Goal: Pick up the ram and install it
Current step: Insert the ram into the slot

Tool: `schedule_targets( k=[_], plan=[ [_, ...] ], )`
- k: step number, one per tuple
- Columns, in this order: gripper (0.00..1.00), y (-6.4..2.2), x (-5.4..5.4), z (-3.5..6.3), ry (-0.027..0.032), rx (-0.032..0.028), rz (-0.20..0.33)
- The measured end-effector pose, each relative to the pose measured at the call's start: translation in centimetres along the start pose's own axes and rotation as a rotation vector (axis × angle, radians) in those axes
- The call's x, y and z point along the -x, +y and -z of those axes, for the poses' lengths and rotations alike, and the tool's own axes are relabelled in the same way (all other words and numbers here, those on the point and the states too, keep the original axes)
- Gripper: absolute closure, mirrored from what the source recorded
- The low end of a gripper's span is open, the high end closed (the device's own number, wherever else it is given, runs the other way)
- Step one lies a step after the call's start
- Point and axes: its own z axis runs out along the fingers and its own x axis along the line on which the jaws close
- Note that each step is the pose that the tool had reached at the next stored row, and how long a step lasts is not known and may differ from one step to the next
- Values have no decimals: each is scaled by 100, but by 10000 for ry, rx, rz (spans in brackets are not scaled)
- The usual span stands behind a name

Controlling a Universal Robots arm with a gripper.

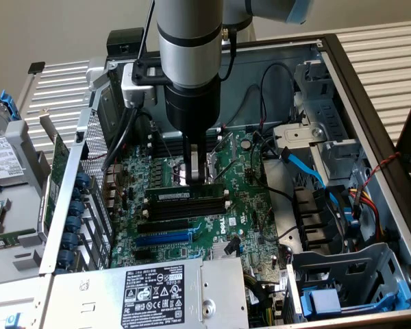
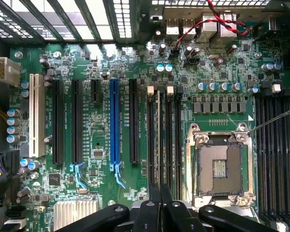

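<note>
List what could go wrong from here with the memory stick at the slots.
1. The shut fingers appear to sit on the top edge of the memory stick, which stands in the black slots. If it is crooked, pushing could bend it or leave one end unseated.
2. The bare processor socket lies right beside those slots. A slip sideways might strike its contacts.
</note>
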Motion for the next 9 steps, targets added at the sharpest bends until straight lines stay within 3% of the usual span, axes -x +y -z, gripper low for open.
schedule_targets(
  k=[9],
  plan=[
    [88, -1, -1, -27, -1, 0, 41]
  ],
)
